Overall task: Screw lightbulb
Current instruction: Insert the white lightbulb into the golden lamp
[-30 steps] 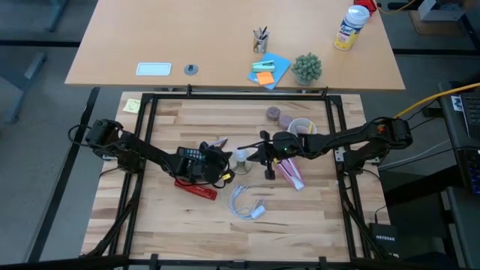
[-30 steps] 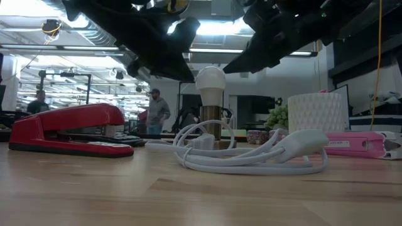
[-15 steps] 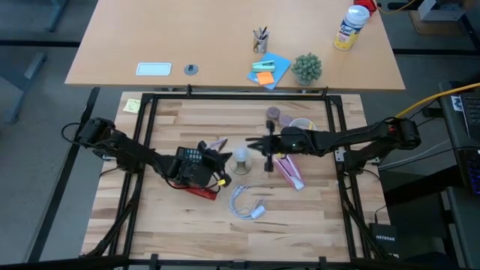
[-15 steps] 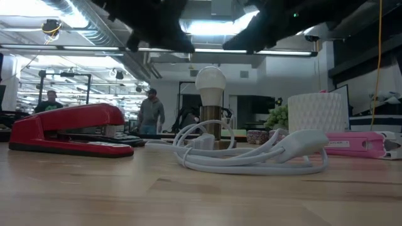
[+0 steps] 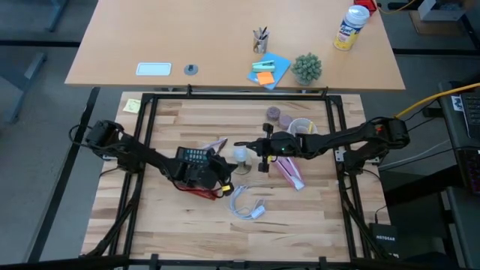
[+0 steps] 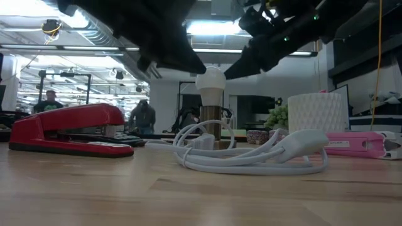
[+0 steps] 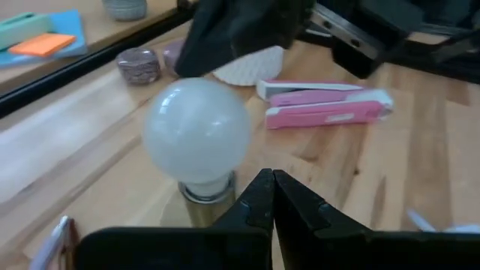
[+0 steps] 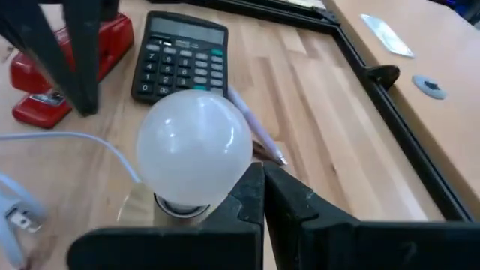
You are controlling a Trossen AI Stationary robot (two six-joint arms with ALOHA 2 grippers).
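Both end effectors (fingers together) flank upright lightbulb (image 5: 241,155) — neither grips.

You are looking at a butcher-block table (image 5: 180,225) carrying a red stapler (image 6: 66,129), a black calculator (image 8: 180,64), a coiled white cable (image 5: 246,204), a pink stapler (image 7: 326,105), a white cup (image 6: 317,112) and the upright lightbulb (image 6: 210,81) on its base.

We see a robotics lab or open workshop hall. Upper left of the low view shows exposed ceiling ducts (image 6: 94,28) and strip lights (image 6: 217,28), with people (image 6: 143,118) standing at distant benches. From above, a black metal frame (image 5: 240,95) rings the butcher-block table (image 5: 300,217).
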